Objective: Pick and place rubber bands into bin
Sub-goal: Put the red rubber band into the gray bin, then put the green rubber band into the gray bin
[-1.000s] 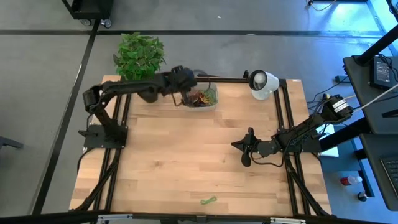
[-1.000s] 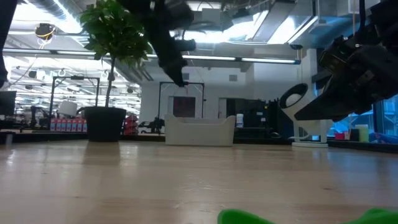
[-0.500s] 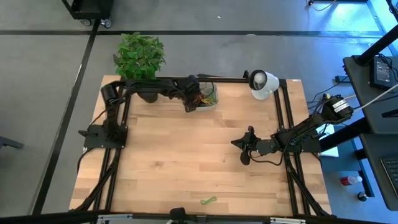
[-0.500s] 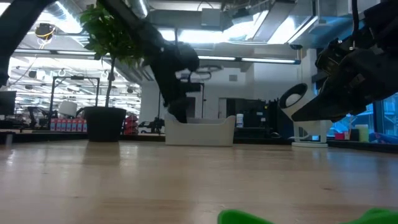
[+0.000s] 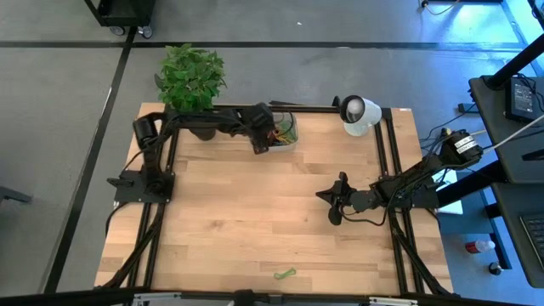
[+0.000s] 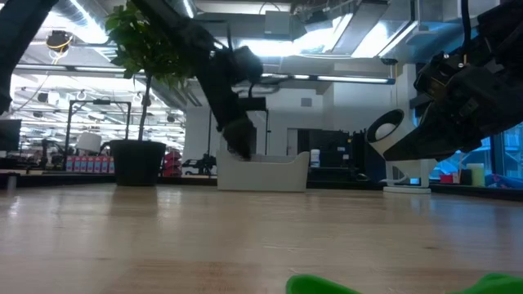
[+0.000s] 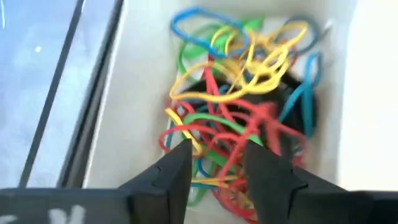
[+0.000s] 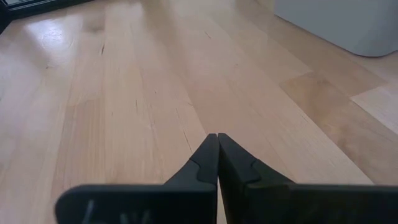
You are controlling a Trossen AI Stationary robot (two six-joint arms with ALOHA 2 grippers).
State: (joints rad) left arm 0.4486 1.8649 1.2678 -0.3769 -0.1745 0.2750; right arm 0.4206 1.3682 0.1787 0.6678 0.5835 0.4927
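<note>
Pale wood table (image 5: 238, 221) holds one green rubber band (image 5: 284, 274); left jaws apart over bin (image 5: 287, 136), right jaws together.

Desk (image 5: 246, 221): light wood planks, black rails along its left, right and far edges. Grey floor around it.

Potted plant (image 5: 191, 75): green leaves, at the far left corner; low view shows a thin stem in a black pot (image 6: 137, 162), upright.

White round lamp (image 5: 359, 113): at the far edge, right of centre, just beside the rail.

Black cart or stand (image 5: 124, 12): on the floor beyond the desk, partly cut off, probably on casters.

Dark side table (image 5: 510, 102): far right, with a small device on it.
</note>
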